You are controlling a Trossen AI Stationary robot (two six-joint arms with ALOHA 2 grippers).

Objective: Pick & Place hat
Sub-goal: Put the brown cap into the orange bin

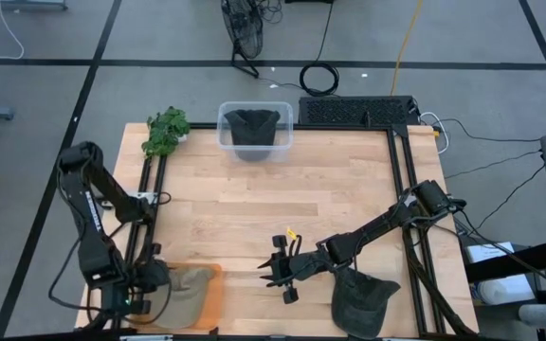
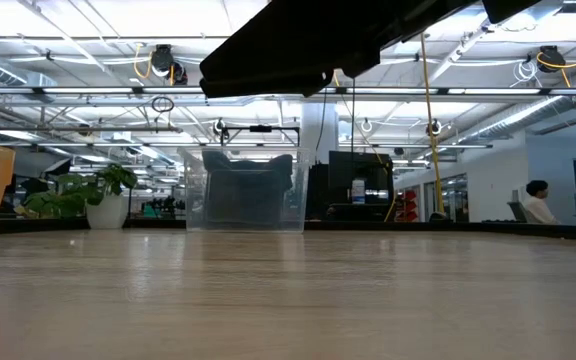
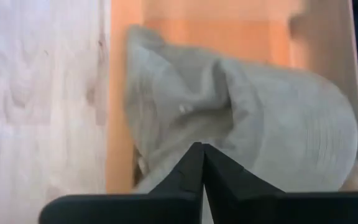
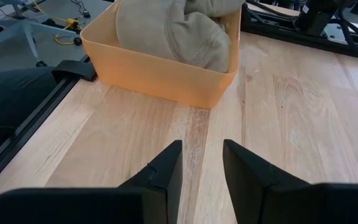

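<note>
A tan hat (image 1: pixel 192 287) sits bunched in an orange bin (image 1: pixel 218 296) at the table's near left corner. In the right wrist view the tan hat (image 4: pixel 179 28) rises above the bin's wall (image 4: pixel 160 74). My left gripper (image 1: pixel 162 284) stands over the bin, shut (image 3: pixel 201 150) above the hat's cloth. My right gripper (image 1: pixel 275 270) hangs open (image 4: pixel 202 146) above bare wood at the table's near middle, pointing toward the bin. A dark hat (image 1: pixel 363 299) lies on the table beneath the right arm. My left gripper holds its two empty fingertips together above the tan hat, near the crease where the crown meets the stitched brim (image 3: pixel 316 134). The fingers slant down from above. Their tips hold no cloth. The hat's lower part stays inside the bin.
At the far edge stands a clear bin (image 1: pixel 254 128) with another dark hat inside, also in the low view (image 2: pixel 246 190). A green plant (image 1: pixel 166 131) is at the far left corner. Open wood lies between the two bins.
</note>
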